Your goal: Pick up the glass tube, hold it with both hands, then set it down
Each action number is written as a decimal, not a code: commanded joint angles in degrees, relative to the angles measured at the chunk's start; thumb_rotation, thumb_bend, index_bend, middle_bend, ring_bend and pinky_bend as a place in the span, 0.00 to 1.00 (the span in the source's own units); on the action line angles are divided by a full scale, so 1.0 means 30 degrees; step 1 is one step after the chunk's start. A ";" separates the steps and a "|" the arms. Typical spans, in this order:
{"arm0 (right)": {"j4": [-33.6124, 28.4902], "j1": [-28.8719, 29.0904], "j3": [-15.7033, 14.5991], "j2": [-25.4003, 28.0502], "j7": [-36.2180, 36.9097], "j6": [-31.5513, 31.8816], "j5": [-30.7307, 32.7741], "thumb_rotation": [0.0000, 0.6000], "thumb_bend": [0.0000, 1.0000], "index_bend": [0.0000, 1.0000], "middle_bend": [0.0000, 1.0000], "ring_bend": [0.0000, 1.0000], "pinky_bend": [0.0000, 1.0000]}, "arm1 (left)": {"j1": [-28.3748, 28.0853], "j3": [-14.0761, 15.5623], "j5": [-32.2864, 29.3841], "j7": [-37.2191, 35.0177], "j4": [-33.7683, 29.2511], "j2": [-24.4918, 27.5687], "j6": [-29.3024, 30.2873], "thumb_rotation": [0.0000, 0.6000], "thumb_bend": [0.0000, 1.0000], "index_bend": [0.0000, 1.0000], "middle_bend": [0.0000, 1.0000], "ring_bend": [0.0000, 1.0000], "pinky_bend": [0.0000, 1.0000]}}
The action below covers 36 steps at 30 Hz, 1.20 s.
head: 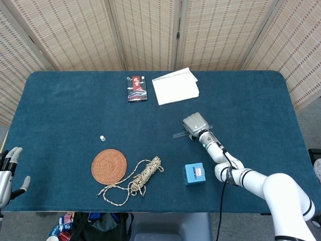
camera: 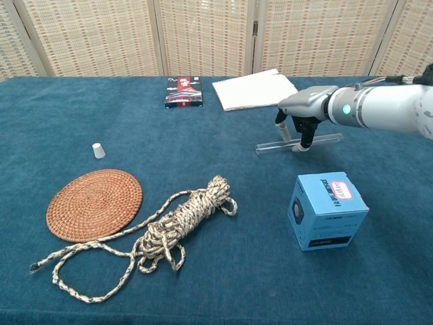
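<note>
While the glass tube (camera: 298, 142) lies flat on the blue surface (camera: 203, 284), the right hand (camera: 298, 112) sits directly over its middle, fingers (camera: 298, 143) pointing down on either side of it. They pinch the tube between them. The tube's long axis runs roughly left to right across the surface, its right end angled slightly toward the far screen; both clear ends stick out past the hand. It lies just beyond the blue box (camera: 327, 210), which stands closed, so its contents cannot be seen, and on the near side of the white notebook (camera: 254, 89).

At the lower left edge of the head view, the left hand (head: 9, 173) hangs over the surface's left edge, fingers spread and holding nothing.

A woven round mat (camera: 95, 204) sits at the near left, with a bundled rope (camera: 172, 227) just beside it, one loose strand touching the mat's rim. A small white cap (camera: 99, 150) stands apart behind the mat, and a dark packet (camera: 183, 92) lies left of the notebook.
</note>
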 commanded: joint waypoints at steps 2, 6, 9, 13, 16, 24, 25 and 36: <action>-0.0855 -0.0330 0.0337 0.0637 0.0632 0.0773 -0.0464 1.00 0.55 0.74 1.00 1.00 1.00 | -0.0813 -0.0611 -0.0019 -0.0313 0.0071 0.0311 -0.0695 1.00 0.36 0.00 0.00 0.00 0.00; -0.2354 -0.0871 0.0662 0.1709 0.1367 0.1965 -0.1203 1.00 0.59 0.81 1.00 1.00 1.00 | -0.1911 -0.1393 -0.0278 -0.0819 0.0384 0.0457 -0.1711 1.00 0.36 0.01 0.00 0.00 0.00; -0.3843 -0.1428 0.0890 0.2864 0.1891 0.3088 -0.1829 1.00 0.61 0.84 1.00 1.00 1.00 | -0.3032 -0.2093 -0.0627 -0.1246 0.0786 0.0485 -0.2869 1.00 0.36 0.04 0.03 0.05 0.00; -0.6335 -0.2389 0.1010 0.4864 0.2324 0.4638 -0.2579 1.00 0.61 0.85 1.00 1.00 1.00 | -0.4750 -0.2900 -0.1094 -0.1849 0.1681 0.0227 -0.4755 1.00 0.36 0.11 0.20 0.27 0.24; -0.8039 -0.3087 0.1110 0.6269 0.2595 0.5583 -0.2881 1.00 0.61 0.85 1.00 1.00 1.00 | -0.6028 -0.3176 -0.1155 -0.1762 0.2505 -0.0091 -0.6169 1.00 0.36 0.18 0.31 0.41 0.46; -1.1536 -0.4925 0.0843 0.9367 0.2923 0.7530 -0.3710 1.00 0.61 0.85 1.00 1.00 1.00 | -0.9115 -0.2734 -0.0897 -0.1611 0.4133 -0.0616 -1.0671 1.00 0.36 0.24 0.75 0.75 0.82; -1.1799 -0.5093 0.0791 0.9599 0.2914 0.7682 -0.3784 1.00 0.61 0.85 1.00 1.00 1.00 | -0.9429 -0.2618 -0.0846 -0.1620 0.4193 -0.0600 -1.1227 1.00 0.36 0.24 0.80 0.81 0.86; -1.3332 -0.6352 0.0274 1.0677 0.2774 0.8372 -0.4249 1.00 0.61 0.85 1.00 1.00 1.00 | -1.2379 -0.1624 -0.2074 -0.1124 0.4291 -0.1126 -1.6450 1.00 0.42 0.18 0.94 0.97 0.97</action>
